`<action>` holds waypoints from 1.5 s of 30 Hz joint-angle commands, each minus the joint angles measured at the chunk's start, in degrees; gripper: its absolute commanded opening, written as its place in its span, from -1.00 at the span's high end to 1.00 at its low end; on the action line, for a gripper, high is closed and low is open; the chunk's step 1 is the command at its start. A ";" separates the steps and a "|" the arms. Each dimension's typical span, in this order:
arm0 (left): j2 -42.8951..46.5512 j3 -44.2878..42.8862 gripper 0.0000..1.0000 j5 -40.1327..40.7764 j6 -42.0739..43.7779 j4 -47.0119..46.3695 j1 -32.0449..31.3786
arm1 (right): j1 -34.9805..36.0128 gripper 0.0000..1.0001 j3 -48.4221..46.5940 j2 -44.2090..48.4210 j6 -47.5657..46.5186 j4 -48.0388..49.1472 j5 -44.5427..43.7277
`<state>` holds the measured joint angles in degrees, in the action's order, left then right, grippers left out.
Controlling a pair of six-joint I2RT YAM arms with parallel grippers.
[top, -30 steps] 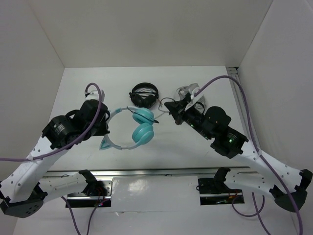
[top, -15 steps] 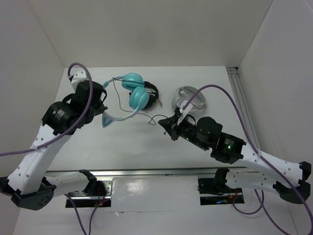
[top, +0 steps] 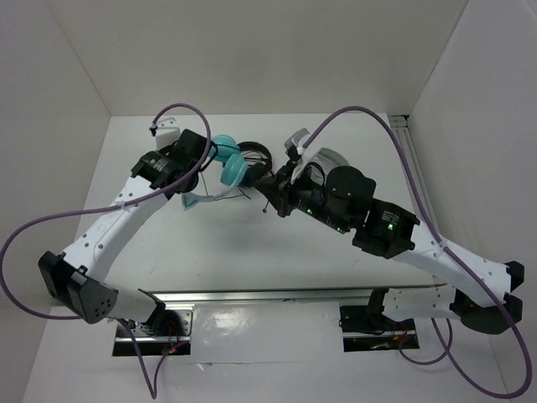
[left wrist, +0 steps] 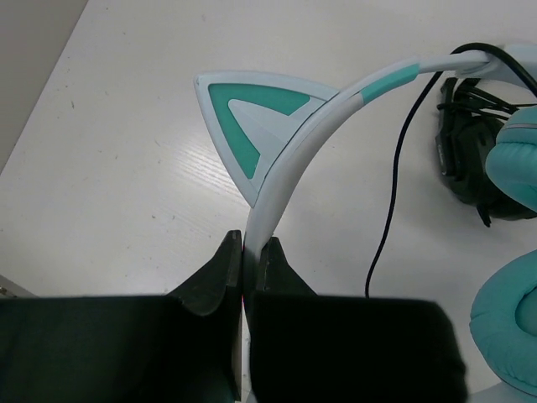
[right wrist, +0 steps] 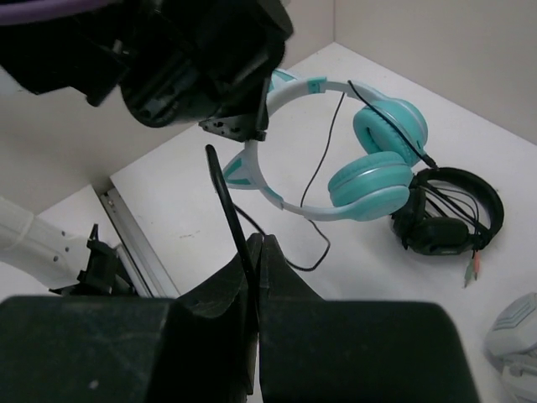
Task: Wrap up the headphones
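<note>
The headphones point(top: 232, 170) hang above the back middle of the table, teal ear cups point(right wrist: 377, 180) side by side. My left gripper point(left wrist: 250, 245) is shut on the pale headband point(left wrist: 312, 124), just below one cat ear point(left wrist: 249, 117); in the top view it point(top: 195, 188) sits left of the cups. The thin black cable point(left wrist: 393, 197) droops from the headphones to my right gripper. My right gripper point(right wrist: 258, 243) is shut on the cable's stiff black end point(right wrist: 226, 197); in the top view it point(top: 270, 195) is just right of the headphones.
Smaller black headphones point(top: 257, 156) lie on the table behind and under the teal cups, and show in the wrist views point(right wrist: 445, 220). Grey-white headphones point(top: 324, 158) lie behind my right wrist. A metal rail point(top: 268, 295) runs along the near edge; white walls close three sides.
My left arm has swung the headphones towards the back middle. My right gripper has moved back and left with the cable, ending close beside them.
</note>
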<state>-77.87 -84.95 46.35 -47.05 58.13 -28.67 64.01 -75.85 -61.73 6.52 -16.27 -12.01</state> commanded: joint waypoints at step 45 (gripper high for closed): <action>22.84 14.65 1.00 -41.78 27.80 -6.54 -20.55 | -34.12 1.00 -16.96 -18.42 -10.49 -5.27 20.18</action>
<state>-57.01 -66.74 12.19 -20.64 51.92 -48.49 32.12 -93.60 -80.97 -5.37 -28.42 0.67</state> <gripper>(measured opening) 0.112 0.017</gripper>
